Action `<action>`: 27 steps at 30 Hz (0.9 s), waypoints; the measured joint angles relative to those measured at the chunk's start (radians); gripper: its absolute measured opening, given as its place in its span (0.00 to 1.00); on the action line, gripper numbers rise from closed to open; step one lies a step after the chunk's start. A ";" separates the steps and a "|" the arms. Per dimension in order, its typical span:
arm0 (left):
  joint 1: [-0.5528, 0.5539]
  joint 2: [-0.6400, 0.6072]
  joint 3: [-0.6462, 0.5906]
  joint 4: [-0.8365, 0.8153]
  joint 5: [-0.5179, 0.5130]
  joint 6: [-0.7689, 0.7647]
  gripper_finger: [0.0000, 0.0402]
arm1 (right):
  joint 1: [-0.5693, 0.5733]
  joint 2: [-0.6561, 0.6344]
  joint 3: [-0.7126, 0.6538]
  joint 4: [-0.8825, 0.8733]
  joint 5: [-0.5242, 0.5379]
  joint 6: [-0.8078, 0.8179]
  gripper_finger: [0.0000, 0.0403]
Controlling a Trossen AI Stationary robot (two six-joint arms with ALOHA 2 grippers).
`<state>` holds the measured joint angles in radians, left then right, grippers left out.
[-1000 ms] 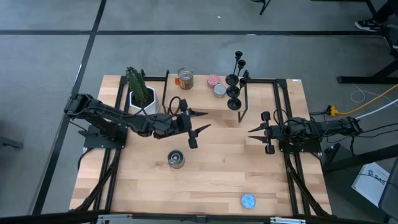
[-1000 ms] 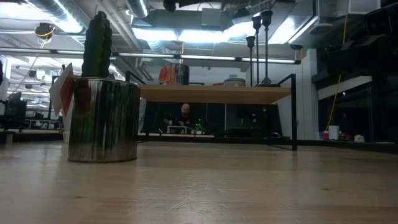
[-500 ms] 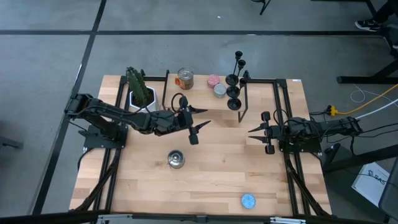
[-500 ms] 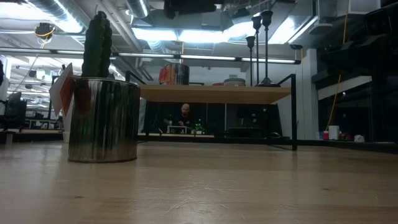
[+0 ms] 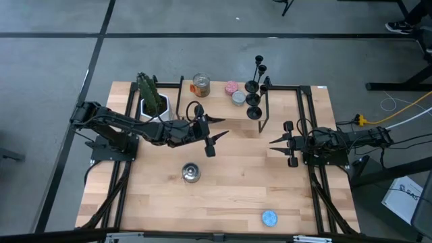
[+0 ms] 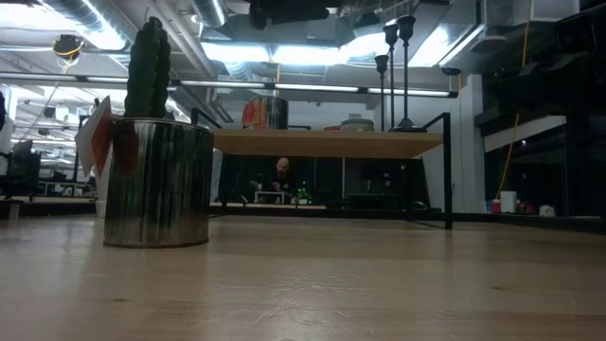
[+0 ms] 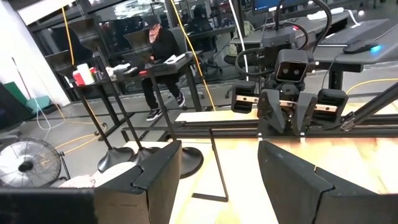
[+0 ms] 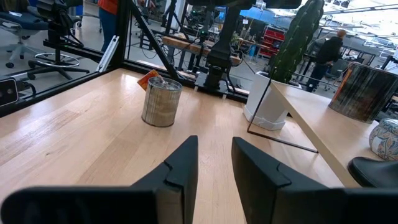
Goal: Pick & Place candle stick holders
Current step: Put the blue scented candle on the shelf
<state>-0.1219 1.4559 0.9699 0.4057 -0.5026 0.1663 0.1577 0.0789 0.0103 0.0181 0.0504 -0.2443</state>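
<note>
Left end effector [image 5: 217, 131] hangs spread apart mid-surface, well short of the matte-black stemmed candle stick holders [image 5: 254, 98]. Right end effector [image 5: 273, 144] waits apart too.

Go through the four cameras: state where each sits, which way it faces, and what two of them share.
High view: overhead, straight down; both arms, left gripper, right gripper.
Low view: table height, facing the room; shiny silver metal can close by.
Left wrist view: past its fingers toward the right arm.
Right wrist view: past its fingers toward that can.
Shared: matte-black candle stick holders.
</note>
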 joint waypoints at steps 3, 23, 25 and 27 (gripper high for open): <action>0.000 0.000 0.000 0.000 0.002 -0.022 0.52 | 0.000 0.000 0.000 0.000 0.000 0.000 0.25; -0.027 0.000 0.000 -0.023 0.010 -0.077 0.52 | 0.001 0.000 0.000 0.007 -0.115 0.247 0.25; -0.029 0.000 0.000 -0.022 0.010 -0.077 0.52 | 0.001 0.000 0.000 0.016 -0.144 0.262 0.25; -0.029 0.000 0.000 -0.023 0.010 -0.077 0.52 | 0.001 0.000 0.000 0.024 -0.177 0.263 0.25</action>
<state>-0.1509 1.4559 0.9699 0.3832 -0.4927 0.0896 0.1589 0.0792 0.0101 0.0426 -0.1263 0.0189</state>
